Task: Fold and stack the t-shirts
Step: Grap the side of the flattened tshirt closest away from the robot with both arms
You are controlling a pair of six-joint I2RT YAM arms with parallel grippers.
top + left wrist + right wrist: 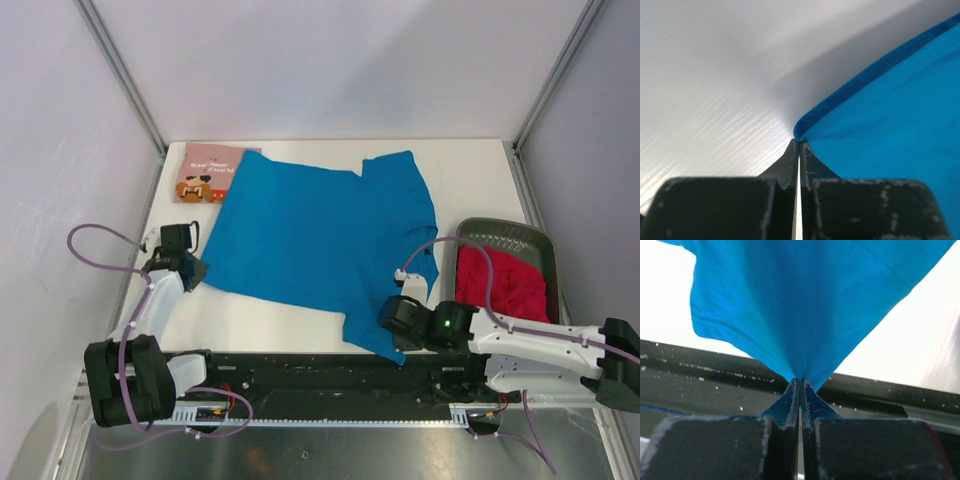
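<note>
While left pincer (799,145) and right pincer (800,382) clench it, the blue t-shirt (320,235) lies crosswise, hem leftward.

- I'm looking at a white table (470,170) with a faint wood grain, closed in by pale panels on its left, far and right sides.
- A blue t-shirt (320,240) lies spread across the middle, mostly flat, with one sleeve pointing to the far right. Its near right corner reaches past the white top, over the dark rail (300,365) that runs along the near edge.
- A pink t-shirt (208,172), folded into a small rectangle with its print facing up, sits at the far left corner. The blue one meets its right edge.
- A dark grey basket (505,232) stands on the right side, just beside the blue shirt.
</note>
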